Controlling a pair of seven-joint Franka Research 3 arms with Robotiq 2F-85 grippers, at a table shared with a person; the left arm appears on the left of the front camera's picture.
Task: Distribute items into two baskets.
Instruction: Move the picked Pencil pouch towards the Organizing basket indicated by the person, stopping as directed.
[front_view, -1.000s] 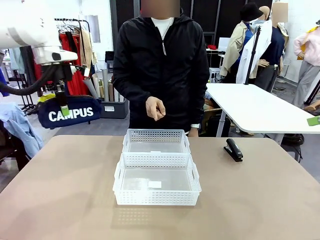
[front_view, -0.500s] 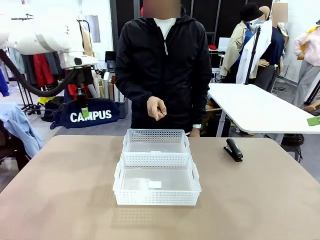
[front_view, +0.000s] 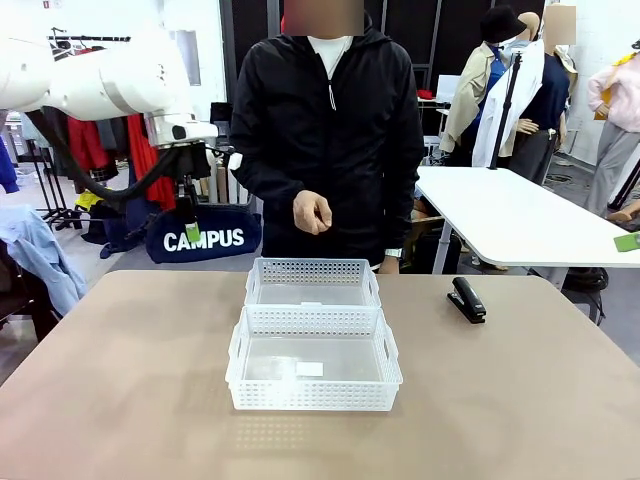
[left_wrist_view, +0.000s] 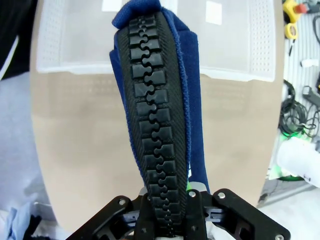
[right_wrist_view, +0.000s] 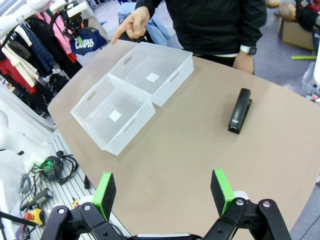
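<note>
The right gripper (right_wrist_view: 163, 194) hovers wide open over the bench (front_view: 120, 400). The front basket (front_view: 313, 396) touches the basket (front_view: 313, 270) behind it. The small, rigid black stapler (front_view: 466, 298) lies to their right. Farthest, the left gripper (front_view: 188, 228) pinches the navy CAMPUS pouch (front_view: 205, 239) aloft, left of the baskets. It looks soft, light and likely to sag. The left wrist view shows the grip on its chunky zipper; the front view shows the lettering.
</note>
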